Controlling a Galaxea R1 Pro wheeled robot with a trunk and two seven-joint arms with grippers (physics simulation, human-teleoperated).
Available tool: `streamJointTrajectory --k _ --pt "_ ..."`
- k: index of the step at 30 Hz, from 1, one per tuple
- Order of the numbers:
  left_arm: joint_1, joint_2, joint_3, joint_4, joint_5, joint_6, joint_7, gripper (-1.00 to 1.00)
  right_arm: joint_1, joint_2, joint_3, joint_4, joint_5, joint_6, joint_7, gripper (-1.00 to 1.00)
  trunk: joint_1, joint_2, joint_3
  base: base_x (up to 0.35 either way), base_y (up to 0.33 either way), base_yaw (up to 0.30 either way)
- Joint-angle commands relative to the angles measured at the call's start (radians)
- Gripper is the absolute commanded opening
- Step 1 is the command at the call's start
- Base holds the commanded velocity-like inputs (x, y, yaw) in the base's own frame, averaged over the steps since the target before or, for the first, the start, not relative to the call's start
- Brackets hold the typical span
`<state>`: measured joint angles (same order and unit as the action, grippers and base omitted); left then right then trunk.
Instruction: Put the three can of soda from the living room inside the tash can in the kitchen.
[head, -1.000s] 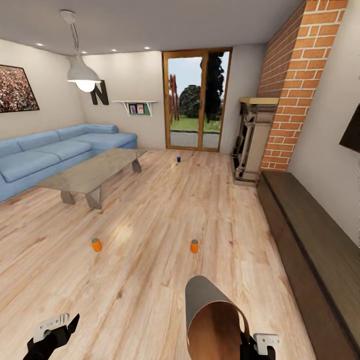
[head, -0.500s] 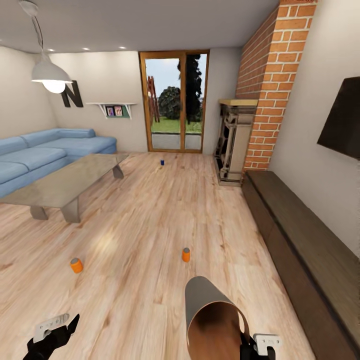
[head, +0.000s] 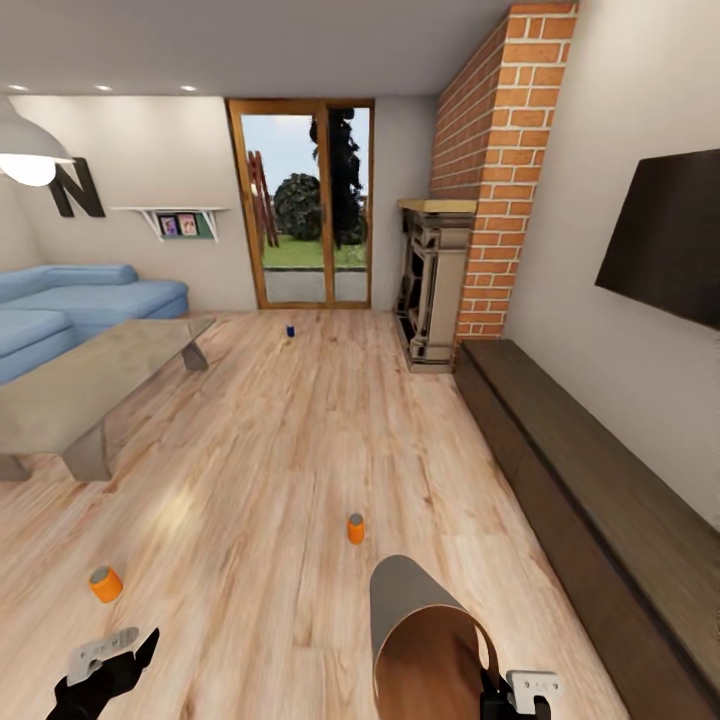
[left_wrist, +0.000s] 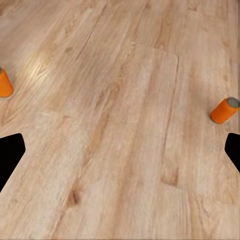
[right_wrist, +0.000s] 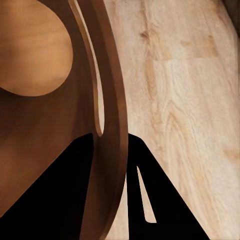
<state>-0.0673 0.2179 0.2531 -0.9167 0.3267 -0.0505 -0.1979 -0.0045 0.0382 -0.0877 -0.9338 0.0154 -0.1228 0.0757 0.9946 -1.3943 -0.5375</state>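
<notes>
Three soda cans stand on the living room's wood floor. One orange can (head: 356, 528) is just ahead of me, another orange can (head: 105, 583) is at the near left, and the dark blue can (head: 290, 329) is far off by the glass doors. My right gripper (head: 497, 688) is shut on the rim of the trash can (head: 425, 640), held tilted with its coppery inside facing me. The right wrist view shows that rim (right_wrist: 114, 90) pinched between the fingers (right_wrist: 150, 195). My left gripper (head: 112, 662) hangs open above the floor, and both orange cans (left_wrist: 224, 110) (left_wrist: 5, 83) lie ahead of it.
A glass-topped coffee table (head: 90, 385) and a light blue sofa (head: 70, 300) fill the left side. A long low dark cabinet (head: 600, 500) runs along the right wall under a TV (head: 665, 235). The brick fireplace (head: 435, 290) stands beyond it.
The whole picture has slid left and the cans look nearer, so the camera turned right and advanced. Both grippers and the trash can keep their places in the view.
</notes>
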Motion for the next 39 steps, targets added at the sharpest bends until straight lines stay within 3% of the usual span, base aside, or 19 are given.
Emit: streamJointTrajectory --k 1,10,39 --pt "0.000 0.000 0.000 0.001 0.000 0.002 0.000 1.00 0.000 0.000 0.000 -0.001 -0.002 0.000 0.007 -1.00 0.000 0.000 0.000 0.253 0.203 -0.243" --pt "0.000 -0.001 0.000 0.003 -0.001 0.022 0.000 1.00 0.000 0.000 0.000 0.000 -0.002 0.000 0.007 -1.00 0.000 0.000 0.000 0.199 0.257 -0.170" --pt "0.000 -0.001 -0.002 0.002 -0.002 0.021 0.000 1.00 -0.003 -0.001 0.000 0.000 0.000 0.000 0.007 -1.00 0.000 0.000 0.000 0.105 0.309 -0.004"
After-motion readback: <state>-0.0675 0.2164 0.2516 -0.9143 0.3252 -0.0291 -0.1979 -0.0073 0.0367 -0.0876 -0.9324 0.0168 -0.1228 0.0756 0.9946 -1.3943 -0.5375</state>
